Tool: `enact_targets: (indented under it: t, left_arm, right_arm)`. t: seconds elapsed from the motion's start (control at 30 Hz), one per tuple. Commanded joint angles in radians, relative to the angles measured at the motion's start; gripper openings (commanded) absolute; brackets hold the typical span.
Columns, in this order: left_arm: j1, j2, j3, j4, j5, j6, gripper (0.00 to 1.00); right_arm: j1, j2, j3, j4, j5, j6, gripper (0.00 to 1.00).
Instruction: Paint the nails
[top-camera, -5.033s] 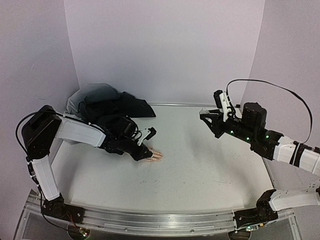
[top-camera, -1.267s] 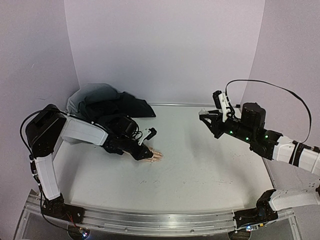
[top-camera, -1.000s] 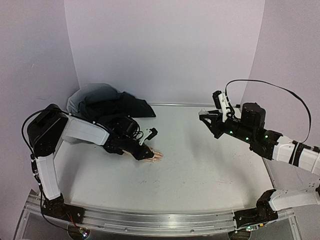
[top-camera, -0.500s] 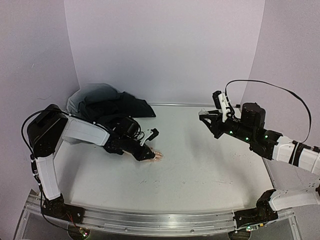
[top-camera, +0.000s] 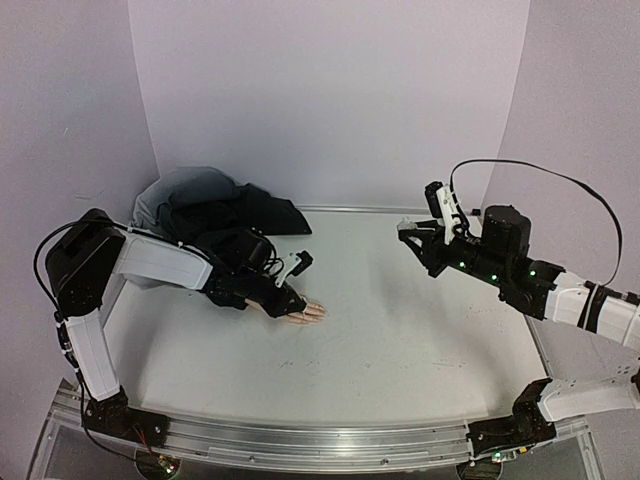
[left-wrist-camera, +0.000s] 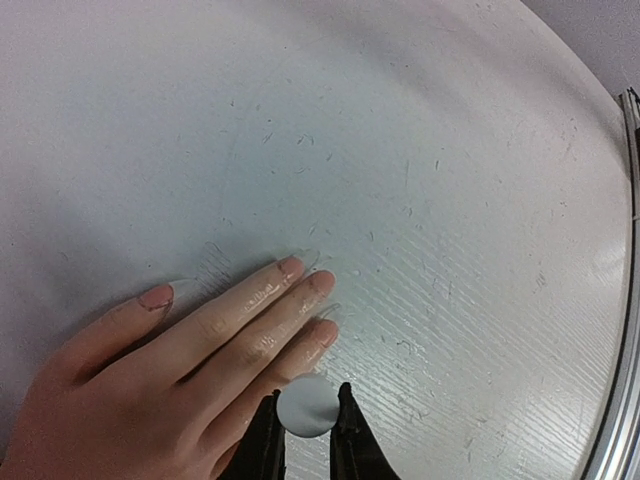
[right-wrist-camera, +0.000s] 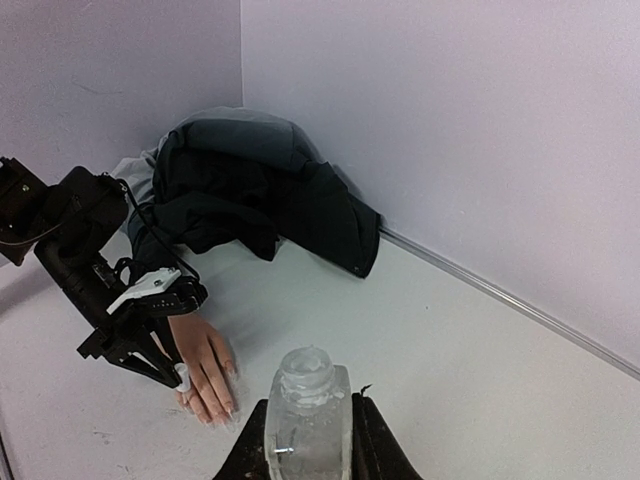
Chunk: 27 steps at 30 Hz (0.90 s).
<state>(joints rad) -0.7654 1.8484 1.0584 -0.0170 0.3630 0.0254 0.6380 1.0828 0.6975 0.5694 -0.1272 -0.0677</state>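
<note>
- At 10 o'clock on the surface (top-camera: 400, 340): find the dark sleeve (top-camera: 235, 212) heaped by the back wall. Trace the mannequin hand (top-camera: 312, 312) coming out of it, lying flat, left of centre.
- Just over its knuckles: see the left hand (top-camera: 286, 298) clamped together on a small white cap (left-wrist-camera: 307, 405), judged to be the handle of the polish brush. Cannot make out any bristles.
- Against half a second ago: find this left hand drawn back toward 10 o'clock, off the fingertips, with more of the peach fingers uncovered. Against a full second ago: much the same place as now. Reads as one short out-and-back pass just ended.
- For the task: probably a pause between strokes, with painting unfinished. Cannot tell from the wrist view which of the nails (left-wrist-camera: 322, 282) carry polish; seen only as a similar pinkish tone.
- Place the nails at the fingers' ends, touching or just above the surface, just beyond the cap.
- Take the long axis from 10 o'clock to 4 o'clock in the overhead view: wrist at 10, fingertips aimed at 4, thumb set apart.
- Toward 2 o'clock: see the right hand (top-camera: 415, 236) closed around a clear bottle (right-wrist-camera: 308, 400), uncapped neck upward, held above the surface and well apart from the mannequin hand. No change there over these seconds.
</note>
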Motion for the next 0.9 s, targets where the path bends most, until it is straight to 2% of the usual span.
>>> enact_targets:
  t: [0.0,0.87]
  left_arm:
    - [0.003,-0.008,0.003,0.023,0.003,-0.004,0.00]
    - [0.000,0.045,0.048,0.023,0.058,-0.010,0.00]
  right_arm:
    - [0.003,-0.003,0.023,0.069,-0.012,-0.006,0.00]
    - [0.002,0.006,0.023,0.069,-0.013,-0.006,0.00]
